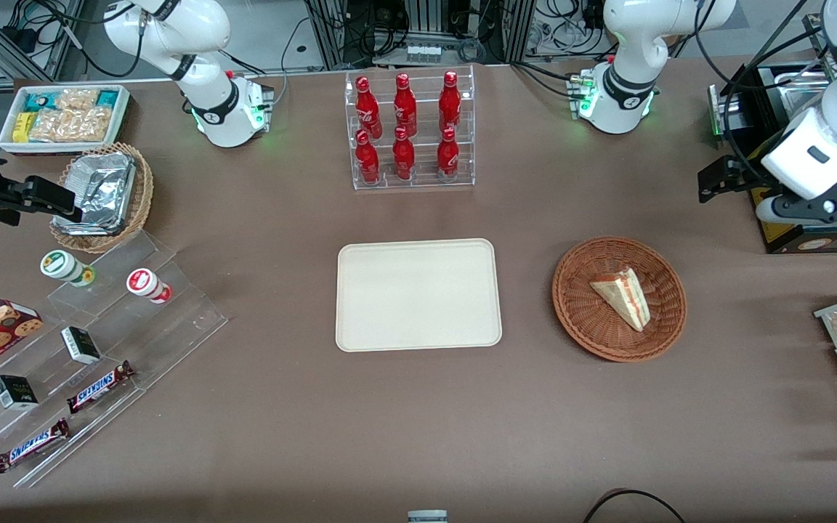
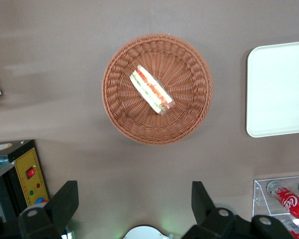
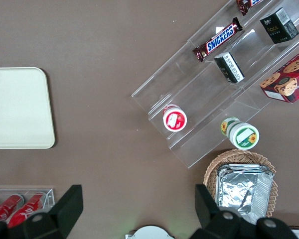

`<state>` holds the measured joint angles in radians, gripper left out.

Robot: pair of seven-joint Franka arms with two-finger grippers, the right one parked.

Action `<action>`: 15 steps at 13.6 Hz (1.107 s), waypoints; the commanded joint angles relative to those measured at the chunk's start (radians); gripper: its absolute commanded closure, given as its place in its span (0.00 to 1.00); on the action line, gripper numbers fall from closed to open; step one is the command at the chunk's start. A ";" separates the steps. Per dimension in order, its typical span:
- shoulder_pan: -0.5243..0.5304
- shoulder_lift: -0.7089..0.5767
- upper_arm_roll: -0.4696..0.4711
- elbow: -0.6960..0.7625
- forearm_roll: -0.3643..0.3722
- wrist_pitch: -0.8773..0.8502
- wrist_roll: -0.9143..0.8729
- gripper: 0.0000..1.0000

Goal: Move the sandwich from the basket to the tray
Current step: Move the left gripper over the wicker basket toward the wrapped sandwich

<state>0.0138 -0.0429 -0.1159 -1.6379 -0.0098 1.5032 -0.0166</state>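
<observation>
Woven wicker basket (image 1: 618, 298), matt tray (image 1: 418, 296)

Robotics lab staged as snack shop: brown-covered table (image 1: 259, 436), clear acrylic rack of red cola bottles (image 1: 410, 131), stepped acrylic shelf of candy bars (image 1: 84, 363), aluminium frames, cable tangles at far edge.

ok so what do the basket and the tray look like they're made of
The basket looks like woven wicker, reddish-brown: ringed strands and a braided rim show. The tray looks like moulded plastic or pressed fibre, hard to tell which: smooth matte cream surface, rounded corners, low raised rim. The sandwich lies in the basket. The tool hangs open above the table, beside the basket.
</observation>
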 commanded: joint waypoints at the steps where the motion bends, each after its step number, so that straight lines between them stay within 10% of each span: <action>1: 0.006 -0.008 -0.001 0.023 -0.004 -0.026 0.007 0.00; 7: 0.000 0.054 0.013 -0.143 -0.013 0.006 0.014 0.00; 15: -0.029 0.116 0.006 -0.440 -0.004 0.460 -0.011 0.00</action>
<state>-0.0049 0.0781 -0.1135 -1.9877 -0.0111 1.8477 -0.0156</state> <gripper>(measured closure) 0.000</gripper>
